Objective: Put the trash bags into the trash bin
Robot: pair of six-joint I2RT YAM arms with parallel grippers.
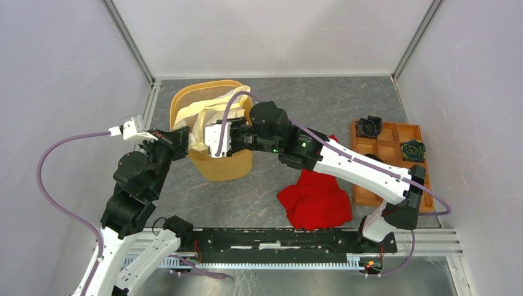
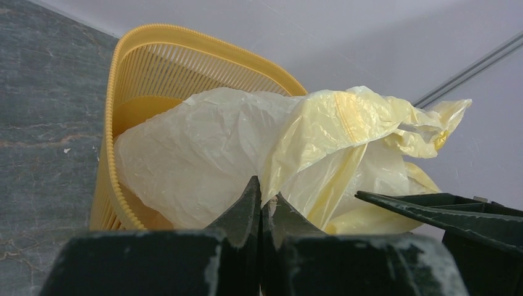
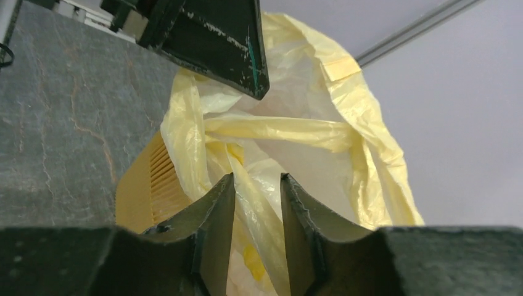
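1. grey marbled table, pale walls around it.
2. left gripper clenched on the trash bag; right gripper half-parted astride a twisted fold, not clamped.
3. bag: light, limp, slippery crinkled film, probably best pinched at bunched folds.
4. it heaps over the trash bin, ribbed yellow plastic, partly inside.

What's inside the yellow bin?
A crinkly cream plastic bag sits bunched in the bin and spills over its rim. It covers the bottom, so anything underneath cannot be seen.
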